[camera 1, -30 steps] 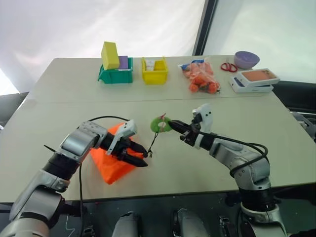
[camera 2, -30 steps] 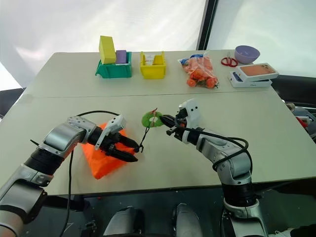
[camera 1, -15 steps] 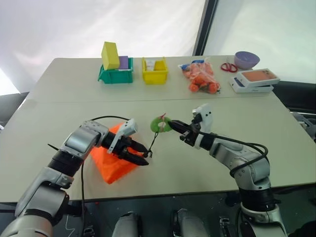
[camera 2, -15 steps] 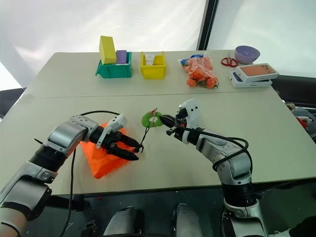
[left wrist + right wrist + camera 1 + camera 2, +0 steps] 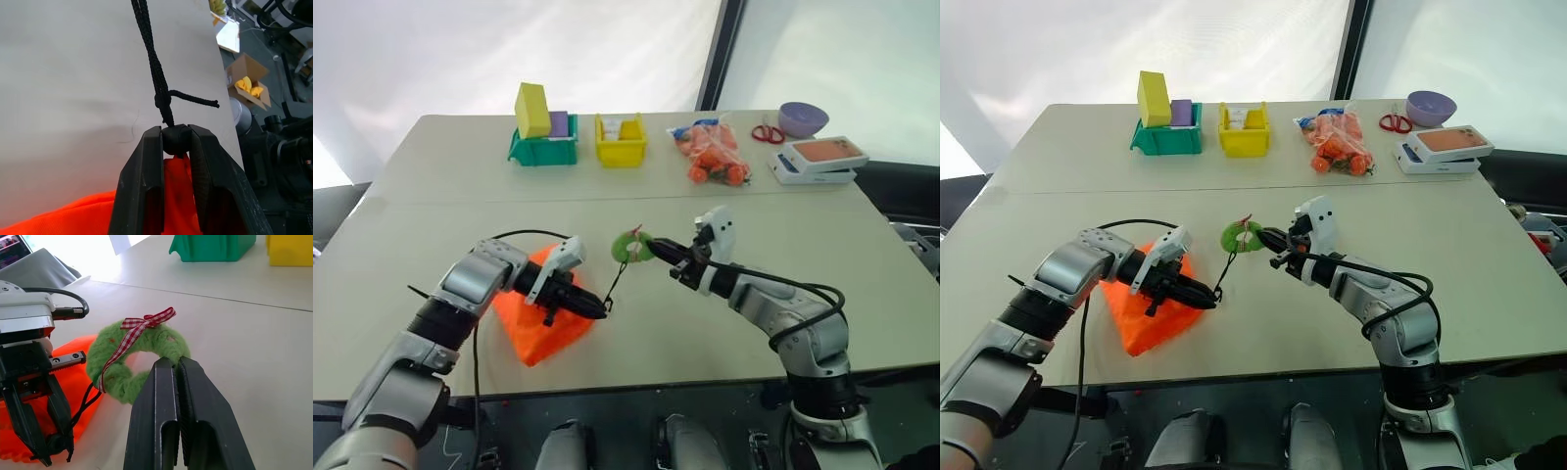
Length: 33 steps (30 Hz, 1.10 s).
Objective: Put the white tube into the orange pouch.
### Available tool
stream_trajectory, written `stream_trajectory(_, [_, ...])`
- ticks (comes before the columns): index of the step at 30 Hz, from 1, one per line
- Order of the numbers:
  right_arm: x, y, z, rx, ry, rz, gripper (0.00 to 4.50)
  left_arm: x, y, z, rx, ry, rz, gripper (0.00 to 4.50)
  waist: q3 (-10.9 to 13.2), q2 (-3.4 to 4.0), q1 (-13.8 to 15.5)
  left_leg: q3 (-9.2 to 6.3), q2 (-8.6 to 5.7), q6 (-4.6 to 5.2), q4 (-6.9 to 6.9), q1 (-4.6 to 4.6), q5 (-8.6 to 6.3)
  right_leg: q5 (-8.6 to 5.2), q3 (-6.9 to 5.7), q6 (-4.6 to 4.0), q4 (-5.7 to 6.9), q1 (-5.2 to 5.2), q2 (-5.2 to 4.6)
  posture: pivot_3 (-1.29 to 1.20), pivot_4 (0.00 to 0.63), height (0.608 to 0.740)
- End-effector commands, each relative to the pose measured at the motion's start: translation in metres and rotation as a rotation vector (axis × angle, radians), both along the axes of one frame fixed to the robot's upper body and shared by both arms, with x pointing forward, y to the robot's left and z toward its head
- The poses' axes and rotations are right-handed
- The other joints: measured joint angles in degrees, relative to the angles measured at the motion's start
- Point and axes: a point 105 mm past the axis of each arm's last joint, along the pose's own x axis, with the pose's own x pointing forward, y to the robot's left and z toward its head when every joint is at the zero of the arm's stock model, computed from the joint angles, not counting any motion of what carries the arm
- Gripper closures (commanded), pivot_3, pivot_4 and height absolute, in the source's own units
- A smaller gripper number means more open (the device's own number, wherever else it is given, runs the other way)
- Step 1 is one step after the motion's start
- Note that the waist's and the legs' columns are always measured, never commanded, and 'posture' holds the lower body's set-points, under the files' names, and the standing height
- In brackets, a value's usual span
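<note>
The orange pouch (image 5: 536,326) lies near the table's front left. Its black cord (image 5: 151,63) runs up from the mouth to a round green tag (image 5: 137,363) with a red checked ribbon. My left gripper (image 5: 175,134) is shut on the black cord stopper at the pouch's mouth, with orange fabric between the fingers below it. To its right, my right gripper (image 5: 174,363) is shut on the rim of the green tag and holds it above the table, so the cord hangs between the two grippers. The white tube is out of view.
Along the far edge stand a green bin (image 5: 543,147) holding a yellow block, a yellow bin (image 5: 620,145), a clear bag of orange items (image 5: 713,157), red scissors (image 5: 766,133), a purple bowl (image 5: 802,117) and stacked white boxes (image 5: 818,160).
The left gripper's fingers have closed from open onto the cord stopper at the pouch's mouth. The right gripper and the green tag have not moved.
</note>
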Motion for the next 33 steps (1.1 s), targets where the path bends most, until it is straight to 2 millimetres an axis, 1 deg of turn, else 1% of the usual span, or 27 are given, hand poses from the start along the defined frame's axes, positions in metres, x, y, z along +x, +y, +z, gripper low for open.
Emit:
stream_trajectory(1, [0.011, -0.015, 0.014, 0.001, -0.072, -0.097, 4.50, -0.006, 0.009, 0.005, 0.027, -0.064, -0.027, 4.28, 0.0, 0.00, -0.2, 0.00, 0.01, 0.00, 0.00, 0.00, 0.00, 0.00, 0.00, 0.00, 0.00, 0.00, 0.00, 0.00, 0.150, 0.740])
stream_trajectory(6, [0.037, -0.049, 0.006, -0.063, -0.061, -0.311, 4.50, -0.017, 0.029, -0.003, 0.109, -0.111, -0.032, 4.28, 0.0, 0.01, -0.1, 0.01, 0.01, -0.01, 0.00, 0.03, 0.00, 0.00, 0.02, -0.02, 0.03, -0.01, 0.00, 0.00, 0.150, 0.740])
stream_trajectory(12, [0.058, -0.080, -0.003, -0.114, -0.037, -0.512, 4.50, -0.027, 0.046, -0.008, 0.159, -0.152, -0.001, 4.28, 0.0, 0.03, -0.2, 0.03, 0.02, -0.01, 0.00, 0.04, 0.00, 0.00, 0.05, -0.01, 0.04, -0.01, -0.01, 0.00, 0.150, 0.740])
stream_trajectory(14, [0.061, -0.082, -0.005, -0.120, -0.032, -0.530, 4.50, -0.030, 0.048, -0.008, 0.159, -0.160, 0.007, 4.28, 0.0, 0.04, -0.2, 0.04, 0.02, -0.01, -0.01, 0.04, 0.01, 0.00, 0.06, -0.01, 0.05, -0.03, 0.00, 0.00, 0.150, 0.740])
stream_trajectory(17, [0.061, -0.074, -0.005, -0.111, -0.027, -0.487, 4.50, -0.029, 0.046, -0.005, 0.123, -0.175, 0.035, 4.28, 0.0, 0.04, -0.2, 0.04, 0.02, -0.01, -0.01, 0.05, 0.01, 0.00, 0.07, -0.01, 0.07, -0.03, 0.00, 0.00, 0.150, 0.740])
stream_trajectory(18, [0.058, -0.067, -0.004, -0.100, -0.028, -0.439, 4.50, -0.026, 0.045, -0.002, 0.100, -0.185, 0.062, 3.78, 0.0, 0.04, -0.2, 0.04, 0.02, -0.01, -0.01, 0.05, 0.01, 0.00, 0.06, -0.01, 0.07, -0.03, 0.00, 0.00, 0.150, 0.740])
stream_trajectory(19, [0.056, -0.061, -0.003, -0.092, -0.027, -0.398, 4.20, -0.023, 0.044, 0.002, 0.078, -0.193, 0.089, 3.23, 0.0, 0.04, -0.2, 0.04, 0.02, -0.01, -0.01, 0.05, 0.01, 0.00, 0.06, -0.01, 0.07, -0.02, 0.00, 0.00, 0.150, 0.740])
stream_trajectory(20, [0.052, -0.054, -0.003, -0.092, -0.029, -0.350, 3.88, -0.017, 0.045, 0.007, 0.062, -0.230, 0.138, 2.88, 0.0, 0.04, -0.1, 0.04, 0.02, -0.01, -0.01, 0.05, 0.01, 0.00, 0.07, 0.00, 0.07, -0.02, 0.00, 0.00, 0.150, 0.740])
stream_trajectory(22, [0.046, -0.046, -0.003, -0.101, -0.038, -0.288, 3.08, -0.007, 0.048, 0.015, 0.046, -0.292, 0.229, 1.90, 0.0, 0.04, -0.1, 0.04, 0.02, -0.01, 0.01, 0.05, 0.01, 0.00, 0.08, 0.00, 0.08, -0.01, 0.00, 0.00, 0.150, 0.740])
stream_trajectory(24, [0.040, -0.044, -0.005, -0.137, -0.061, -0.253, 2.04, -0.002, 0.053, 0.026, 0.024, -0.343, 0.299, 0.90, 0.0, 0.03, -0.1, 0.03, 0.02, -0.01, 0.01, 0.06, 0.01, 0.01, 0.08, 0.01, 0.10, 0.00, 0.00, 0.00, 0.150, 0.740])
stream_trajectory(25, [0.037, -0.045, -0.006, -0.154, -0.075, -0.244, 1.62, -0.001, 0.056, 0.032, 0.006, -0.356, 0.342, 0.89, 0.0, 0.02, -0.1, 0.03, 0.02, -0.01, 0.01, 0.06, 0.01, 0.01, 0.08, 0.01, 0.10, 0.00, 0.00, 0.00, 0.150, 0.740])
stream_trajectory(29, [0.030, -0.051, -0.007, -0.173, -0.135, -0.214, 1.62, -0.008, 0.068, 0.051, -0.044, -0.389, 0.451, 0.89, 0.0, 0.02, -0.2, 0.03, 0.03, -0.01, 0.00, 0.08, 0.01, 0.00, 0.08, 0.03, 0.09, 0.01, 0.00, 0.00, 0.150, 0.740])
stream_trajectory(33, [0.024, -0.063, -0.011, -0.166, -0.148, -0.162, 1.62, -0.011, 0.092, 0.064, -0.102, -0.420, 0.643, 0.89, 0.0, 0.02, -0.1, 0.03, 0.03, -0.03, 0.01, 0.11, 0.01, 0.00, 0.08, 0.03, 0.08, 0.06, -0.01, 0.00, 0.150, 0.740])
